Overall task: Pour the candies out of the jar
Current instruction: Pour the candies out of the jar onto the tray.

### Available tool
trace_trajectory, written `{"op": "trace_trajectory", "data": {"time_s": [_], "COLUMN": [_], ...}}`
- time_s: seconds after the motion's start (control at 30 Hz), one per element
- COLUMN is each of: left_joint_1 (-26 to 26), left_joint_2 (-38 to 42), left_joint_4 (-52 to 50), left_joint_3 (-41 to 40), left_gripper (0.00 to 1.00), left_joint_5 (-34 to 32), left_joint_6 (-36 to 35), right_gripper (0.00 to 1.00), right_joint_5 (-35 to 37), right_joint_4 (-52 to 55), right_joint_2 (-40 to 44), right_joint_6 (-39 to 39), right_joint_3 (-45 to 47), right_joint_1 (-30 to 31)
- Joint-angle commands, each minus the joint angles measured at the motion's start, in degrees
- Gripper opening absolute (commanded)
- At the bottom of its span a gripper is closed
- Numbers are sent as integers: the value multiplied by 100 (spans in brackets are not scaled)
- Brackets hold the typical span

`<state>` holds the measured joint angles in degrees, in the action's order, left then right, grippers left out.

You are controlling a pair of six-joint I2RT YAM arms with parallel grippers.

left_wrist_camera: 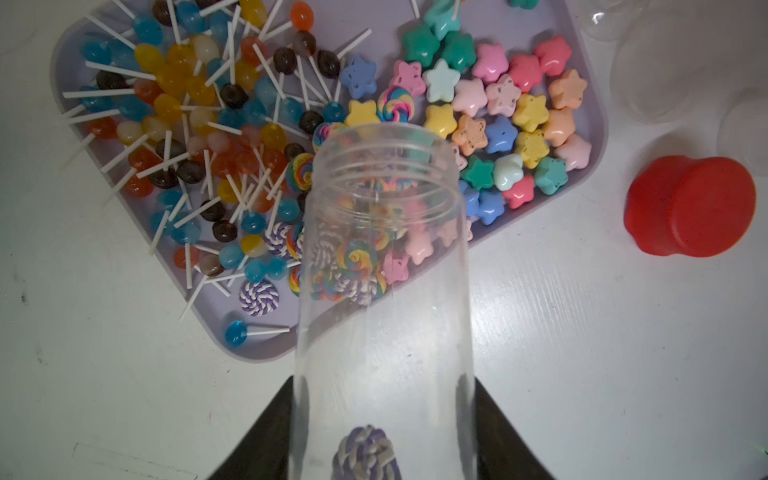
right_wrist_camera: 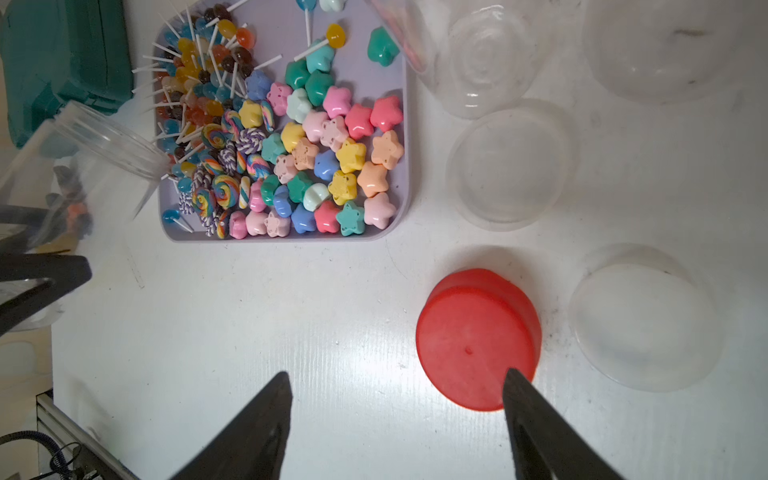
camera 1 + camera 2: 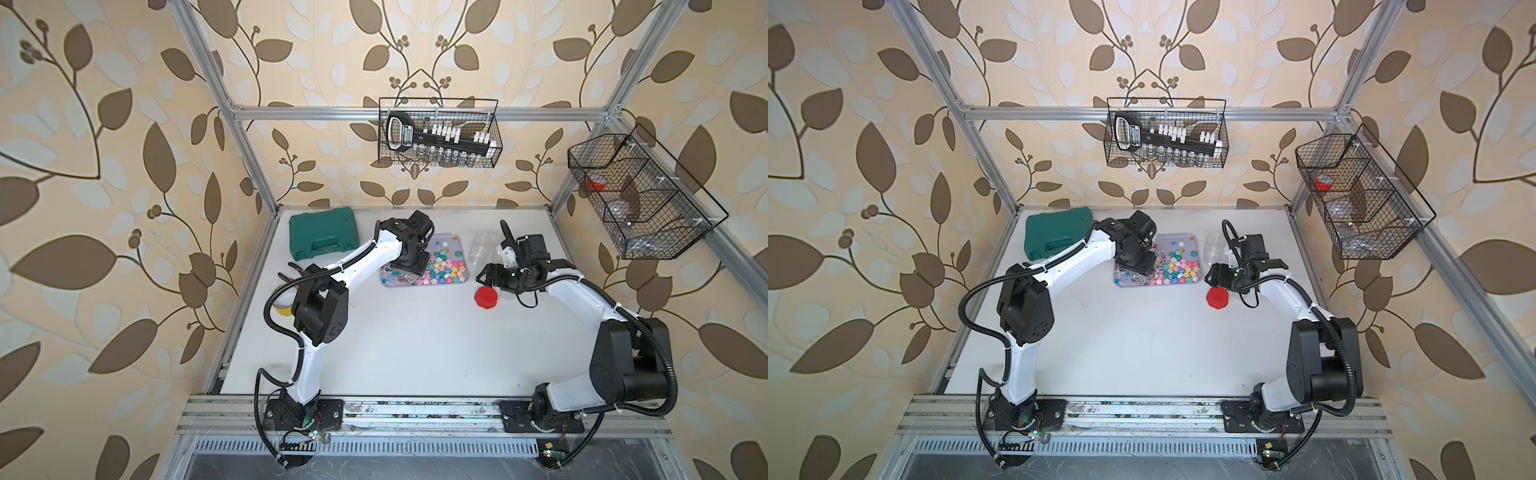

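The left gripper (image 1: pixel 384 411) clamped the clear jar (image 1: pixel 382 324) near its base, mouth tipped over the lavender tray (image 1: pixel 257 353). The candies (image 1: pixel 498 112) lay heaped in that tray, and one purple swirl (image 1: pixel 368 453) sat at the jar's bottom. The right gripper (image 2: pixel 399 386) hung with its fingers spread apart, gripping nothing, close by the red lid (image 2: pixel 469 332).

Walls (image 3: pixel 104 166) papered beige, brown leaves. Aluminium frame (image 3: pixel 415 113) fitted; wire basket (image 3: pixel 440 160) and mesh basket (image 3: pixel 640 208) hung from it. White table (image 3: pixel 415 340).
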<state>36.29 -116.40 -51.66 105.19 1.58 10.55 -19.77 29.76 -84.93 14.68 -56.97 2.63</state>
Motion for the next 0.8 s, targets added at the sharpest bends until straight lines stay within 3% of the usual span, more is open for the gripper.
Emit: {"op": "trace_trajectory", "data": {"time_s": [0.0, 0.13, 0.33, 0.47, 0.63, 0.77], "left_joint_1": [-21, -57, -79, -119, -425, -422], "left_joint_2": [799, 1227, 732, 895, 509, 372], "left_joint_4": [656, 1328, 265, 600, -176, -604], "left_joint_3": [-412, -942, 3, -251, 176, 202], "left_gripper": [23, 25, 25, 26, 25, 26], "left_joint_5": [99, 118, 195, 268, 1230, 828], "left_joint_6": [53, 172, 481, 500, 999, 836], "right_gripper": [76, 77, 76, 76, 77, 77], "right_joint_5": [-302, -823, -1122, -1087, -1270, -1172], "right_joint_4": [-86, -321, -489, -489, -497, -495], "right_joint_2": [29, 194, 225, 213, 150, 151], "right_joint_6": [-145, -176, -193, -181, -145, -149], "right_joint_3": [51, 120, 142, 185, 169, 186], "right_joint_1": [43, 88, 476, 476, 494, 499]}}
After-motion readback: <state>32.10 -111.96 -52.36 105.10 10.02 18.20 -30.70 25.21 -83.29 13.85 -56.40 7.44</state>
